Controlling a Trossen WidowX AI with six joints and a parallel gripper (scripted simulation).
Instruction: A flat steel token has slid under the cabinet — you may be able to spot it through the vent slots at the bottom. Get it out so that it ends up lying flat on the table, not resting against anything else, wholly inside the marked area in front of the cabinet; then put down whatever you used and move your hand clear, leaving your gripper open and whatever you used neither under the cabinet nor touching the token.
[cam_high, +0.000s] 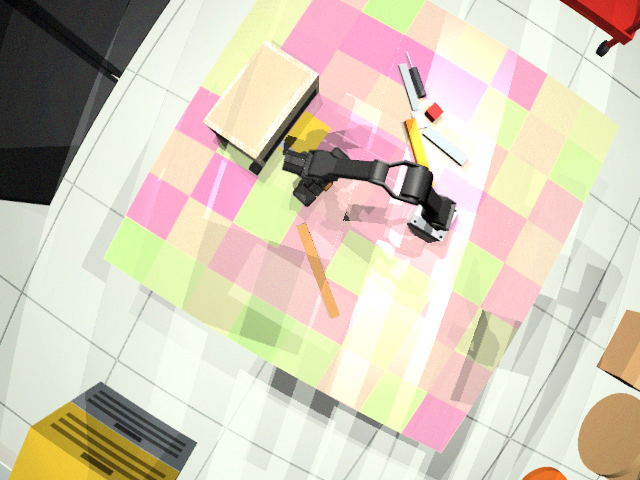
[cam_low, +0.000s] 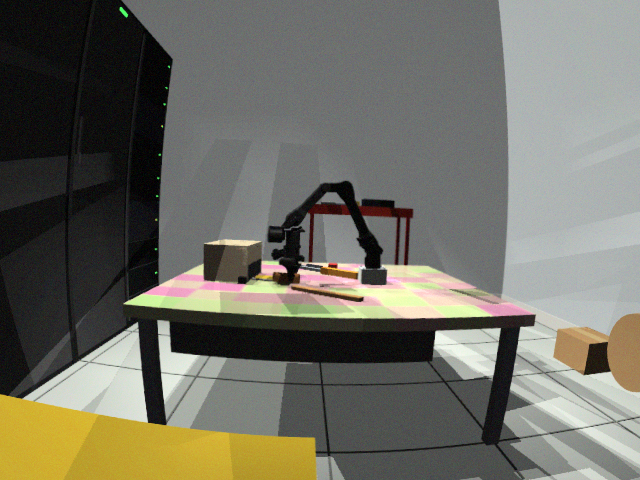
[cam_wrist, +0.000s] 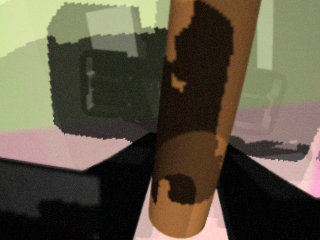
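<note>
My gripper (cam_high: 311, 190) (cam_low: 288, 268) (cam_wrist: 185, 144) points down and is shut on a brown rod (cam_wrist: 200, 75) (cam_low: 285, 279). It holds the rod low over the table, just in front of the beige cabinet (cam_high: 261, 100) (cam_low: 230, 258). The yellow marked area (cam_high: 311, 128) (cam_low: 262, 277) lies between the cabinet's front and my gripper, partly in the arm's shadow. The steel token is not visible in any view. In the wrist view only the rod, my dark fingers and shadows on the table show.
A long orange strip (cam_high: 317, 268) (cam_low: 325, 292) lies on the table on the near side of the arm. An orange bar (cam_high: 416, 142), two grey strips (cam_high: 444, 145) (cam_high: 408, 85), a dark tool (cam_high: 417, 82) and a red cube (cam_high: 433, 111) lie beyond the arm base (cam_high: 431, 219).
</note>
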